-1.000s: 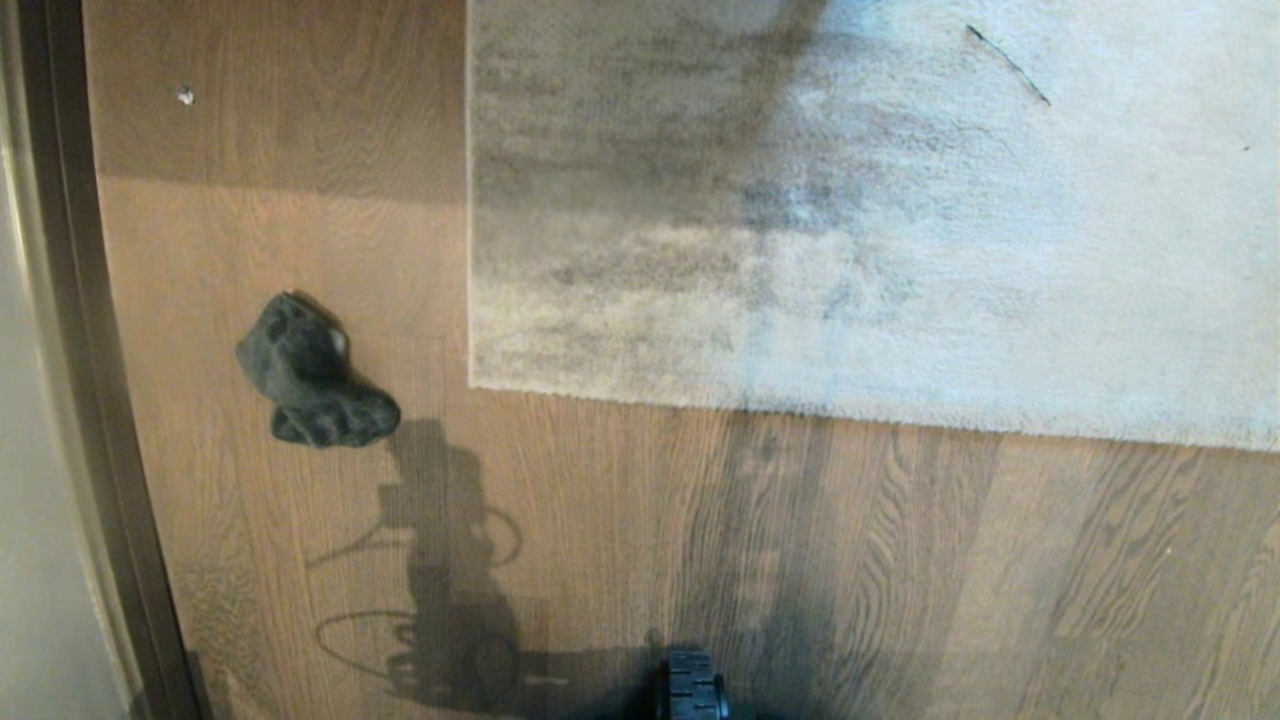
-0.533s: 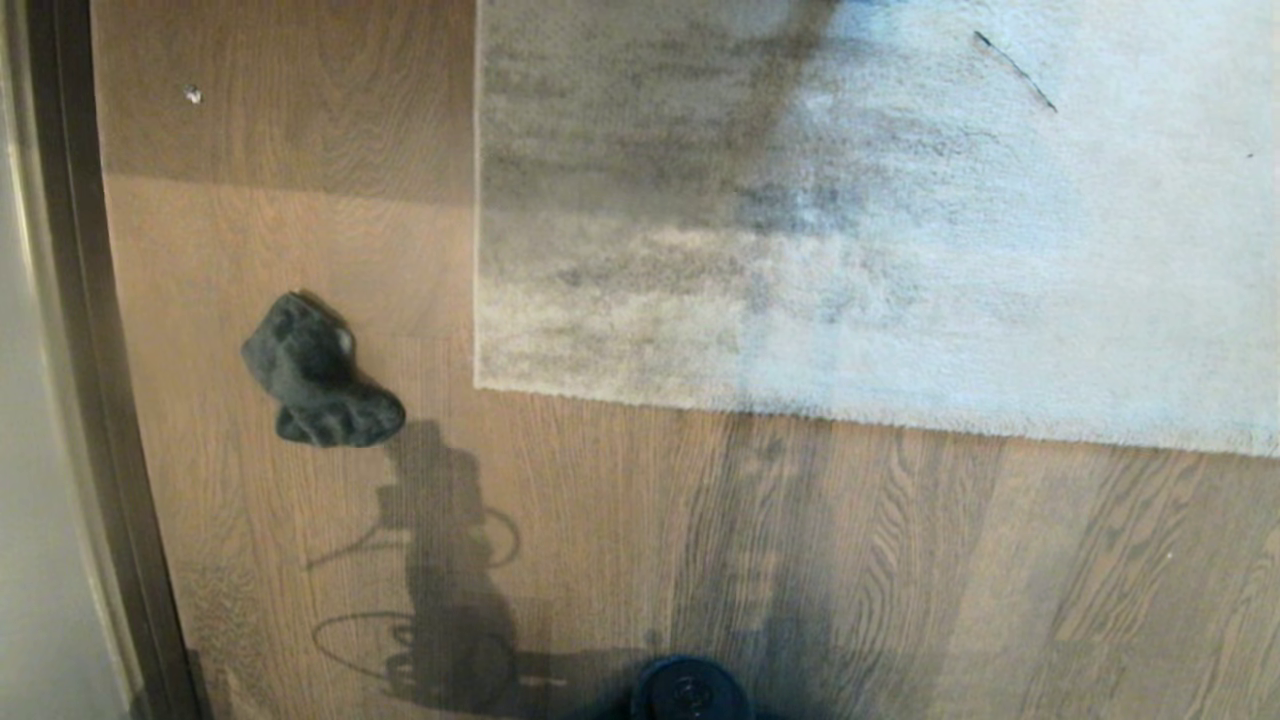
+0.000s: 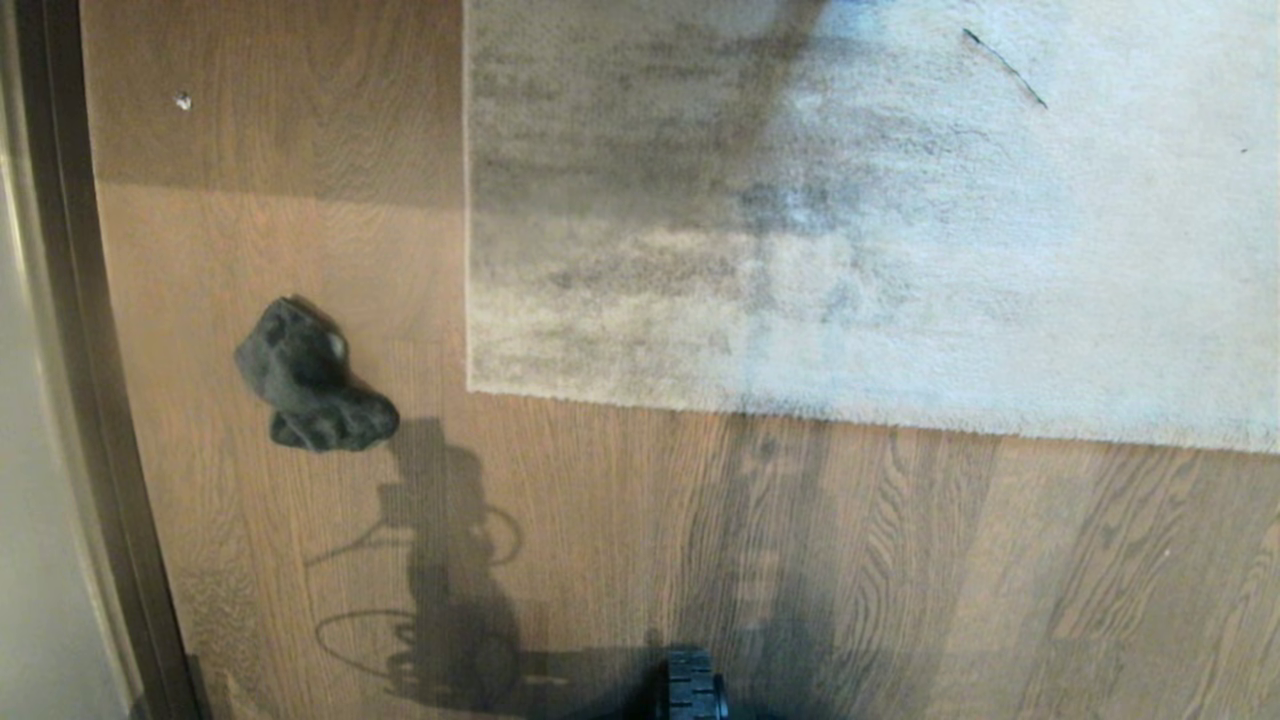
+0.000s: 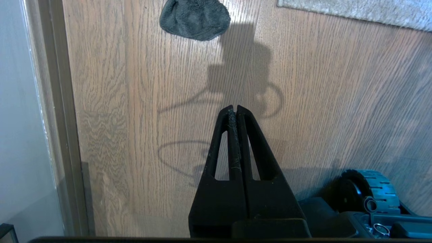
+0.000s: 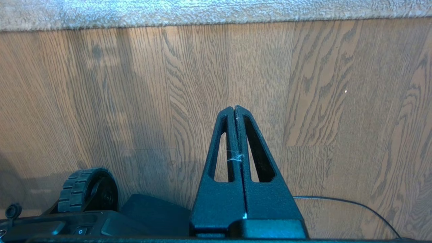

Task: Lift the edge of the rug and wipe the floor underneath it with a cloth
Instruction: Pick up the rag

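The pale grey mottled rug (image 3: 850, 230) lies flat, its near edge (image 3: 800, 413) and square corner (image 3: 472, 385) resting on the brown wood-grain floor (image 3: 600, 560). A crumpled dark grey cloth (image 3: 305, 377) lies on the floor left of that corner. In the left wrist view the cloth (image 4: 195, 18) is well ahead of my left gripper (image 4: 235, 108), which is shut and empty above the planks. My right gripper (image 5: 234, 108) is also shut and empty, with the rug edge (image 5: 216, 15) ahead of it. Neither gripper shows in the head view.
A dark door frame or threshold strip (image 3: 95, 400) runs along the left side. The base's front wheel (image 3: 692, 690) sits at the bottom centre. A thin black cable (image 5: 354, 206) lies on the floor near the right arm. A small white speck (image 3: 183, 101) is at far left.
The whole head view shifted slightly right and then back again, and the front wheel swivelled. The cloth, rug and both arms have not moved on the floor.
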